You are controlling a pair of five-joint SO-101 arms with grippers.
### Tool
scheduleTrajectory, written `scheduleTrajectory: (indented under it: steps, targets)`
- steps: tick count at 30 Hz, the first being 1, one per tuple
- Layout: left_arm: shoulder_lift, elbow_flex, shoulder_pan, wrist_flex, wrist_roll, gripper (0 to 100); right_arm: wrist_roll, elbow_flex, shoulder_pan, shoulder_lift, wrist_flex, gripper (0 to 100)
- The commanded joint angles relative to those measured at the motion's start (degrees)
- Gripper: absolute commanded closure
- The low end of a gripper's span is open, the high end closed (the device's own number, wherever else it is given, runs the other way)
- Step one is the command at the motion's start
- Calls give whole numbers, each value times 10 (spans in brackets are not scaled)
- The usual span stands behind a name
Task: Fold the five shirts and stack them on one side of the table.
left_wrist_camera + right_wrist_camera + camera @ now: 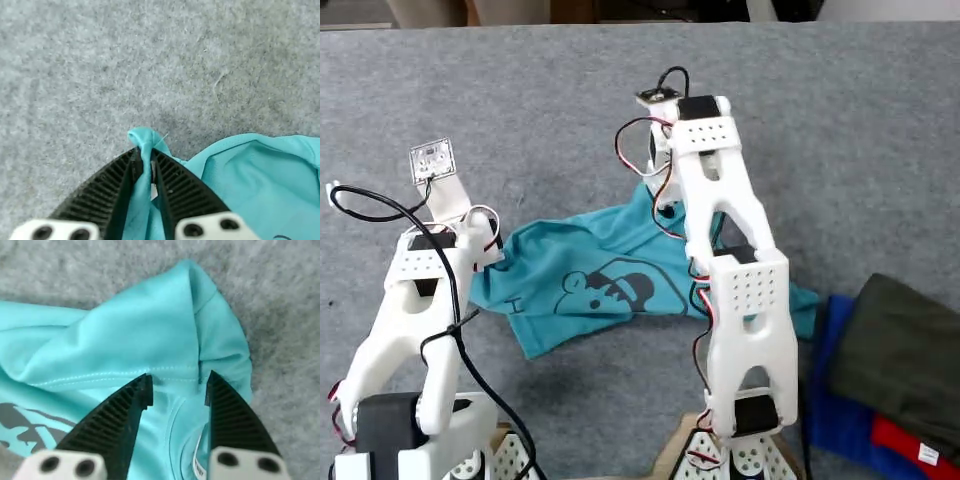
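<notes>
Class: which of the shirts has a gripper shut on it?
The teal shirt: the left gripper clamps its corner. The green shirt, blue shirt and red shirt lie stacked aside.

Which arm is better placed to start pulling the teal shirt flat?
Probably left. The left gripper is shut on a corner of the teal shirt; the right gripper sits open over the fabric near the collar, gripping nothing yet.

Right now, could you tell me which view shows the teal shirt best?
The high view: the teal shirt lies almost whole, print up. The left wrist view gives one corner pinched in the left end effector; the right wrist view, the collar area under the open right end effector.
</notes>
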Motion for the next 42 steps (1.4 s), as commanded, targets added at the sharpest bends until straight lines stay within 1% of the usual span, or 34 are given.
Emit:
scheduleTrajectory:
  steps: [1,5,9,17,19,23,32,35,40,42]
  targets:
    - [-1,-3,4,-9,3,981,1,0,0,-45,-16,812]
    - [-1,-3,4,-9,2,981,2,1,8,-45,-33,813]
    - [-1,-3,4,-9,2,981,14,1,7,-32,-30,815]
    - [-1,-3,4,-9,2,981,17,-2,10,-9,12,816]
    - [-1,-3,4,-9,2,981,17,-3,10,-15,18,851]
    - [-1,-3,4,-9,2,981,16,-3,10,-22,20,964]
    - [-1,-3,4,-9,1,981,17,-10,11,-23,17,983]
    - [-1,-3,4,-9,2,981,18,-44,13,-24,31,993]
    - [-1,-3,4,-9,2,981,12,-186,19,-24,91,993]
    - [-1,-3,4,-9,2,981,11,-228,28,-36,91,993]
